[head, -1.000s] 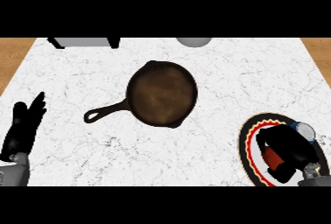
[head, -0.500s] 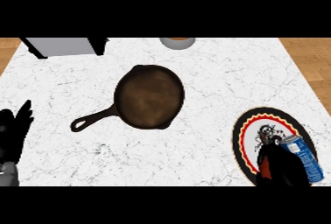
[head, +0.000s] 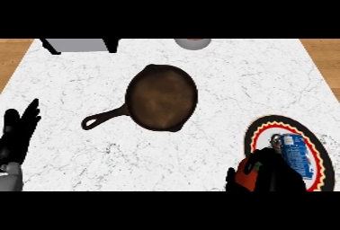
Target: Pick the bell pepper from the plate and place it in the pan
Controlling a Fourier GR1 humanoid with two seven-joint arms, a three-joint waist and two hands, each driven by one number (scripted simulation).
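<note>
- A dark, round cast-iron pan with a short handle pointing to the lower left is seen at the centre of the white marble counter; nothing is seen inside it.
- A round plate with a red, black and cream patterned rim lies at the lower right, well apart from the pan.
- The red bell pepper is seen at the plate's lower left edge, mostly hidden by the right hand, whose black fingers are curled round it.
- A blue and white can lies on the plate just beside that hand.
- The left hand is rested at the left edge, fingers straight and spread, holding nothing.
- The grasp is judged made; carrying to the pan and releasing are left.
</note>
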